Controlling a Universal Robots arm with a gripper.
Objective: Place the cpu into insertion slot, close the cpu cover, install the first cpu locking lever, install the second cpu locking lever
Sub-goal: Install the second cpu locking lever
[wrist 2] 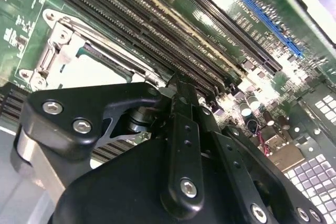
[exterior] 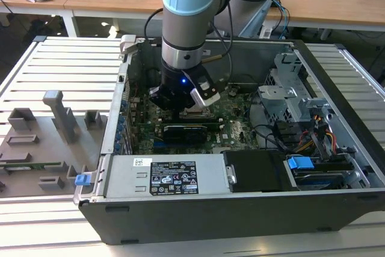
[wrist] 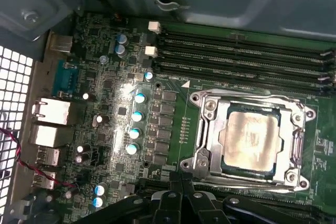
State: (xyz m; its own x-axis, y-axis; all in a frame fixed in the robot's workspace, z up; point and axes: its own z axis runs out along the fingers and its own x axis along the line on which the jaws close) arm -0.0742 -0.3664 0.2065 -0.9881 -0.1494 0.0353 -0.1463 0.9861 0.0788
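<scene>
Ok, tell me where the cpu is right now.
In the first wrist view the cpu sits in its socket on the green motherboard, framed by the closed cpu cover, beside the memory slots.

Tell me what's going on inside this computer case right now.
A robot arm reaches down into the open computer case, its gripper hovering just beside the processor socket on the green motherboard. The cpu already sits in the socket, and the cpu cover lies down flat around it.
</scene>
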